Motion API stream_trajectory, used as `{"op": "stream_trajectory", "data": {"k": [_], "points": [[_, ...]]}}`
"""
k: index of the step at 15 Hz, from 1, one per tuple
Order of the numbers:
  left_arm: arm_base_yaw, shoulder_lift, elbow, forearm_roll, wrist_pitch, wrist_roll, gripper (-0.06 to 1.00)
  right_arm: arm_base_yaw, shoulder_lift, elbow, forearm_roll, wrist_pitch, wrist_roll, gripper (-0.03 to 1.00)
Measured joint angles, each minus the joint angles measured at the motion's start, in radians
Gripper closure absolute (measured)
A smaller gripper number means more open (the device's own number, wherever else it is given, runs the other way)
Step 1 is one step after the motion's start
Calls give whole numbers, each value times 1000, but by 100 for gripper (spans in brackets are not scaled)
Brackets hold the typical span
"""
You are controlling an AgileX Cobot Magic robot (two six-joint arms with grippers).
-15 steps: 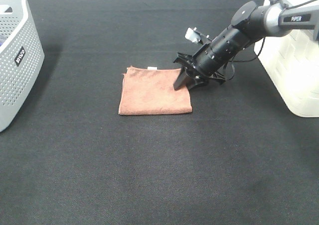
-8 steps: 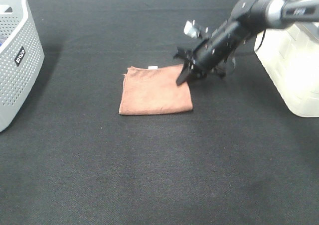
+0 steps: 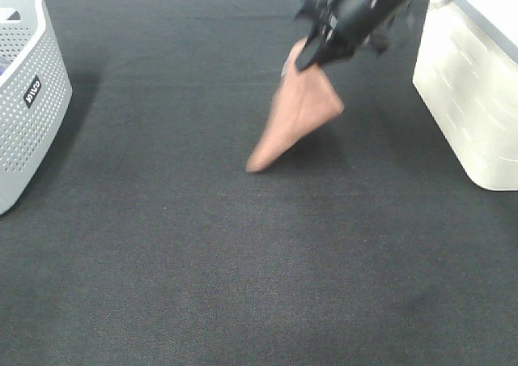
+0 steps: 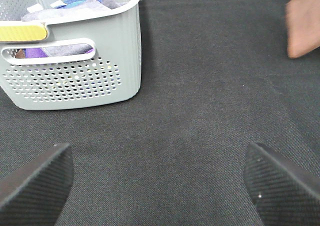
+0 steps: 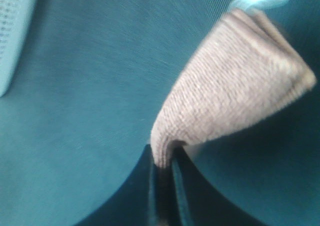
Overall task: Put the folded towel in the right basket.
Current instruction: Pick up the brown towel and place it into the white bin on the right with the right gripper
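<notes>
The folded brown towel (image 3: 298, 115) hangs in the air above the black table, pinched at one corner by my right gripper (image 3: 310, 57), which is shut on it. Its lowest tip hangs close to the table surface. The right wrist view shows the towel (image 5: 235, 86) clamped between the closed fingers (image 5: 162, 178). The right basket (image 3: 477, 99) is white and stands at the right edge, to the right of the held towel. My left gripper (image 4: 160, 186) is open and empty, high over the table; a corner of the towel (image 4: 304, 26) shows far off in its view.
A grey perforated basket (image 3: 24, 91) stands at the left edge; it shows in the left wrist view (image 4: 75, 51) holding folded cloths. The black table cloth (image 3: 243, 261) covers the whole surface.
My right gripper closed on the towel's right edge, then lifted it off the table, moving almost straight up. The towel now hangs instead of lying flat.
</notes>
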Motion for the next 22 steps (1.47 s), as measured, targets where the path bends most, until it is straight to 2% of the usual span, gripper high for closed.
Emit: {"op": "stream_trajectory", "data": {"k": [3, 6, 9, 10, 13, 17, 22], "points": [[0, 0, 0, 0, 0, 0, 7, 0, -107, 0, -85, 46, 46, 95], [0, 0, 0, 0, 0, 0, 7, 0, -230, 0, -242, 85, 129, 95], [0, 0, 0, 0, 0, 0, 7, 0, -331, 0, -390, 82, 187, 95], [0, 0, 0, 0, 0, 0, 7, 0, -331, 0, -390, 82, 187, 95], [0, 0, 0, 0, 0, 0, 7, -13, -402, 0, -497, 43, 211, 95], [0, 0, 0, 0, 0, 0, 7, -206, -419, 0, -453, -5, 182, 95], [0, 0, 0, 0, 0, 0, 7, -485, -397, 0, -252, -37, 99, 95]]}}
